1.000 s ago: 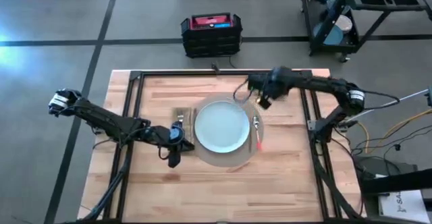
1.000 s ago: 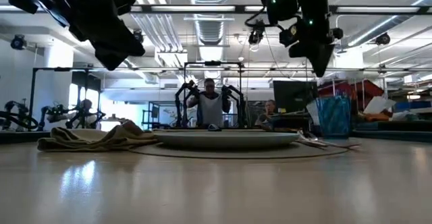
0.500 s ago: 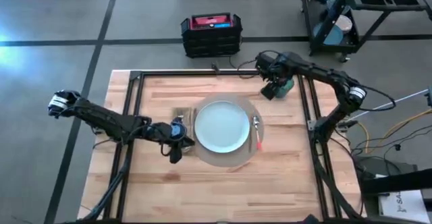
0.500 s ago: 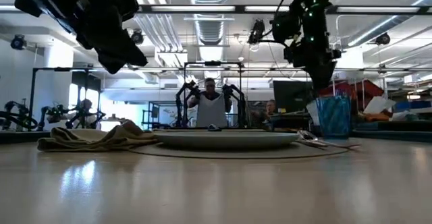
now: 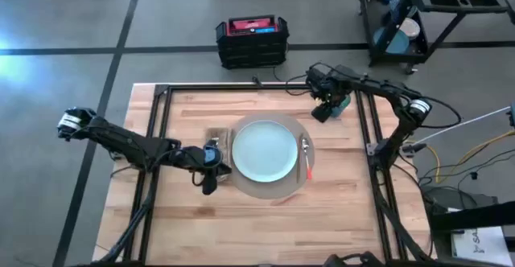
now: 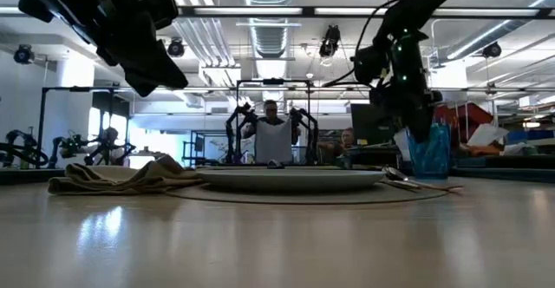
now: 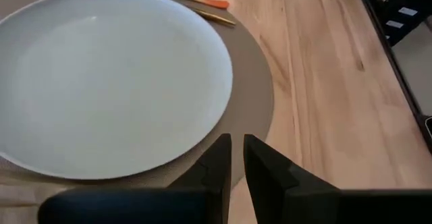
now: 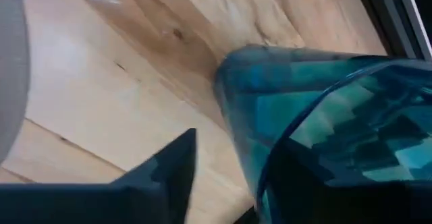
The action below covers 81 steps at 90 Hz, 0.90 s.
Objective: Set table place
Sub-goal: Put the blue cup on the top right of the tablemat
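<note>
At the left we see our left hand (image 5: 208,173) hovering above the bench (image 5: 338,211), beside the tan napkin (image 5: 217,142), its fingers (image 7: 217,158) nearly together and holding nothing. In the middle the pale blue plate (image 5: 264,150) sits on the round tan mat (image 5: 282,188), with orange-handled cutlery (image 5: 307,161) on the mat's right part. At the far right corner, our right hand (image 5: 325,106) has its fingers spread astride the teal cup's wall; whether they press it we cannot tell.

large letters beginning "SA" on the white box at the lower right of the high view; no other legible text, no other readable labels, brands, numbers or signs in any view
</note>
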{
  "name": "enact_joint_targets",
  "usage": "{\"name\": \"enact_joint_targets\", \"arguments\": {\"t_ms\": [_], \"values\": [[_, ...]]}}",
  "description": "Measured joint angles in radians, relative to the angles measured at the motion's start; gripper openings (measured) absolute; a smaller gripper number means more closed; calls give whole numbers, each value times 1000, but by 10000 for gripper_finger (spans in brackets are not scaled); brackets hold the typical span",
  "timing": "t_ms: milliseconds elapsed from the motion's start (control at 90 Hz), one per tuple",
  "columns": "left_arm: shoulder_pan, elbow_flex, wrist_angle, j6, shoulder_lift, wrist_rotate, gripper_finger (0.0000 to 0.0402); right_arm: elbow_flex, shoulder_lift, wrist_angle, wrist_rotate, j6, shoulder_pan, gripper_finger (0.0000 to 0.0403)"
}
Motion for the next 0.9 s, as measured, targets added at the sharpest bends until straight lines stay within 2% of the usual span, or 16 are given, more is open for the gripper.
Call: {"name": "enact_joint_targets", "arguments": {"t_ms": [67, 122, 311, 511, 689, 900], "values": [[0, 0, 0, 0, 0, 0, 27, 10, 0, -2, -18, 1, 5, 35], [0, 0, 0, 0, 0, 0, 27, 25, 0, -1, -51, 9, 18, 13], [0, 0, 2, 0, -1, 0, 27, 103, 4, 19, -112, 44, 114, 3], [0, 0, 3, 3, -1, 0, 27, 205, 93, 21, -116, 57, 240, 1], [0, 0, 2, -16, -1, 0, 27, 245, 175, 9, -98, 66, 263, 1], [-3, 0, 0, -20, -2, 17, 27, 247, 183, 9, -99, 112, 265, 3]]}}
